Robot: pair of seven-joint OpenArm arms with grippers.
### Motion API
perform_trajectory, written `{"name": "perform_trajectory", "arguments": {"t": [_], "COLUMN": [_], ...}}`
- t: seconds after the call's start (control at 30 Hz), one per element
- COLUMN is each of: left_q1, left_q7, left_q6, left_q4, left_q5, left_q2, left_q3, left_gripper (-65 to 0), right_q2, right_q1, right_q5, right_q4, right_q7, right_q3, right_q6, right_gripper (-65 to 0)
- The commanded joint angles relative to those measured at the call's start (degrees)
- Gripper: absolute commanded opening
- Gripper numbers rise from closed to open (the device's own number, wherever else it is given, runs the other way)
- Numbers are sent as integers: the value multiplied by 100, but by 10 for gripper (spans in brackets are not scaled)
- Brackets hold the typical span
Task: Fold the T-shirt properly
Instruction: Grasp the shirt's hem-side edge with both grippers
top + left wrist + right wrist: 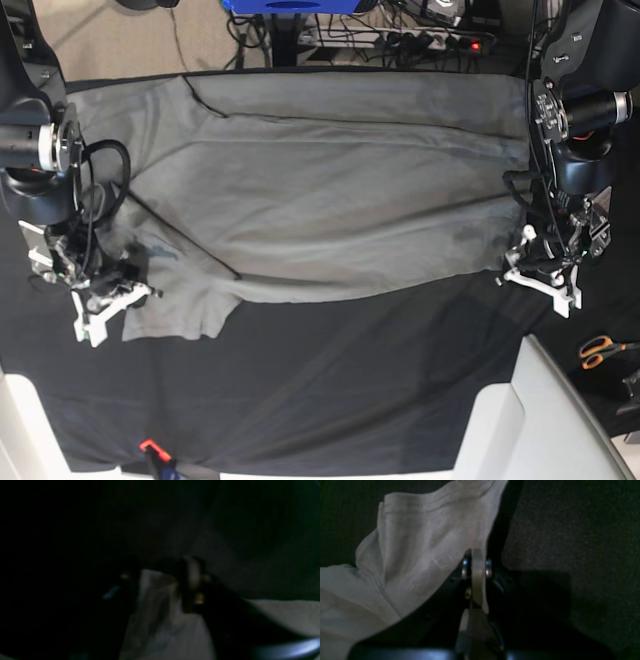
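The light grey T-shirt (330, 190) lies spread and wrinkled across the black cloth (330, 380). My right gripper (105, 300) is at the shirt's near left corner. In the right wrist view it (475, 565) is shut on the edge of a hemmed sleeve (420, 542), which is bunched and lifted. My left gripper (540, 272) is at the shirt's right edge. The left wrist view is very dark: its jaws (160, 580) stand apart with pale shirt fabric (160, 620) between them.
Orange-handled scissors (600, 350) lie off the cloth at the right. A white table edge (540, 420) rises at the near right. Cables and a power strip (430, 40) run along the back. A small red-and-black object (150, 450) sits at the near left edge.
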Motion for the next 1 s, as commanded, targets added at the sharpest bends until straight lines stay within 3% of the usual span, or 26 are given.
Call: {"name": "perform_trajectory", "arguments": {"t": [0.0, 0.17, 0.37, 0.63, 0.97], "left_q1": [8, 96, 79, 246, 193], "left_q7": [274, 265, 344, 1188, 1311], "left_q6": [-45, -45, -45, -27, -18], "left_q4": [7, 7, 148, 1739, 2275], "left_q5": [16, 25, 69, 69, 60], "left_q2": [16, 8, 8, -72, -186], "left_q3": [3, 3, 30, 12, -5], "left_gripper": [-528, -650, -650, -650, -650], "right_q2": [74, 74, 74, 74, 56], "right_q1": [160, 160, 160, 160, 90], "right_q5": [32, 32, 32, 32, 32], "right_q4": [77, 77, 77, 121, 816], "right_q7": [72, 72, 72, 98, 98], "right_q3": [-7, -7, -7, -7, 29], "right_q6": [34, 34, 34, 34, 17], "right_gripper": [-650, -650, -650, -650, -650]}}
